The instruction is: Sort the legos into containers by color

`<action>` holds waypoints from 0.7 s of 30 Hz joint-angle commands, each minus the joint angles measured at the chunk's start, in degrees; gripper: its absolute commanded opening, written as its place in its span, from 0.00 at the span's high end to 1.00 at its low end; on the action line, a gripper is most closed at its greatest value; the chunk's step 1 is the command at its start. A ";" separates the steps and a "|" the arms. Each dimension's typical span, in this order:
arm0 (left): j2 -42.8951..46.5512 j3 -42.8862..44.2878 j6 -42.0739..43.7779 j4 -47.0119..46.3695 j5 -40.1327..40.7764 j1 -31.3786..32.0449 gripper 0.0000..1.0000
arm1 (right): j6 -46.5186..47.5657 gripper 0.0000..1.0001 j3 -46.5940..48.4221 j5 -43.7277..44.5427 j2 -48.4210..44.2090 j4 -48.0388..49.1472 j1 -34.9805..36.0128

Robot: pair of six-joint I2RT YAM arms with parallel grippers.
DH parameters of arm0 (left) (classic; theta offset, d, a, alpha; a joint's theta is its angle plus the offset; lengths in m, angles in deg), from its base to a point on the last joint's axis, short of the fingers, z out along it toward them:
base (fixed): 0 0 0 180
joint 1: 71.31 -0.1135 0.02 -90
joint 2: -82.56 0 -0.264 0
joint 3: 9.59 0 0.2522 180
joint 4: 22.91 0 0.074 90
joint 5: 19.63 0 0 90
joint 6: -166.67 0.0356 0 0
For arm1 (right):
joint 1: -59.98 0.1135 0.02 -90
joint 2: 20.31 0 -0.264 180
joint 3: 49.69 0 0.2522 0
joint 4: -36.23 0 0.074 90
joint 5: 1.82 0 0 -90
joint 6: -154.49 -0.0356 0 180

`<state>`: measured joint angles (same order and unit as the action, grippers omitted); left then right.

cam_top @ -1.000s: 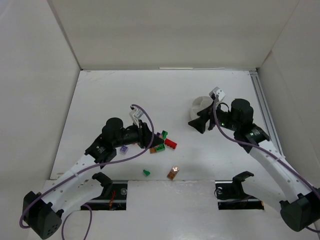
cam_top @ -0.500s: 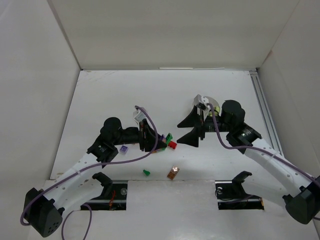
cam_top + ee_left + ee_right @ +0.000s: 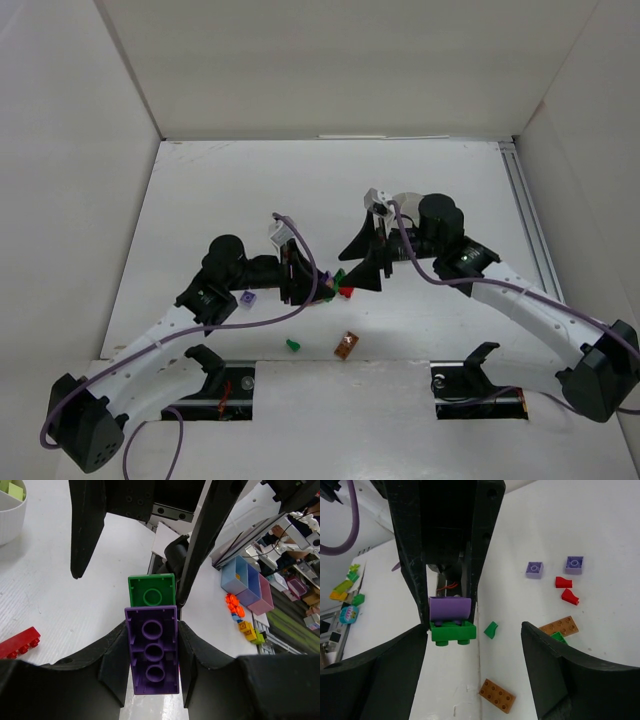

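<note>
My left gripper (image 3: 316, 285) is shut on a purple brick (image 3: 152, 650) with a green brick (image 3: 151, 590) stuck on its far end, held above the table. My right gripper (image 3: 356, 262) is open, and its fingers (image 3: 87, 525) straddle the green end without touching it. In the right wrist view the purple brick (image 3: 450, 609) and green brick (image 3: 452, 631) sit just past my open right gripper (image 3: 475, 630). The white dish (image 3: 403, 202) is partly hidden behind the right arm. In the left wrist view one wedge of the dish (image 3: 7, 517) holds a pale yellow brick (image 3: 14, 490).
Loose on the table are a red brick (image 3: 346, 292), a small purple brick (image 3: 247, 297), a green wedge (image 3: 293, 345) and a brown brick (image 3: 346, 345). The right wrist view shows another brown brick (image 3: 559, 626), two small red pieces (image 3: 563, 582) and two purple squares (image 3: 534, 569).
My right gripper has swung left from beside the dish to the left gripper and kept its jaws open. My left gripper has moved slightly right, holding the purple and green bricks.
</note>
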<state>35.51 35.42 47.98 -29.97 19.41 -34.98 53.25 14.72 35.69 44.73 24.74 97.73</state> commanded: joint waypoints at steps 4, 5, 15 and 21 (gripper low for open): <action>-0.94 3.20 1.62 -3.44 -0.28 0.49 1.00 | -2.99 0.25 3.40 -0.42 0.61 6.52 1.35; -0.94 3.21 1.62 -3.44 -0.28 0.49 1.00 | -2.99 0.26 3.40 -1.20 0.62 6.53 1.35; -0.33 4.26 1.62 -3.44 0.25 0.49 1.00 | -4.05 0.26 3.40 -2.27 1.76 6.53 1.35; 0.90 4.79 2.75 -1.60 1.30 0.49 1.00 | -4.05 0.43 3.40 -1.66 1.76 6.53 1.35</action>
<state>34.72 37.01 49.34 -29.49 21.40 -34.67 48.94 15.66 34.56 46.89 27.82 98.70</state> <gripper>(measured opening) 0.337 0.586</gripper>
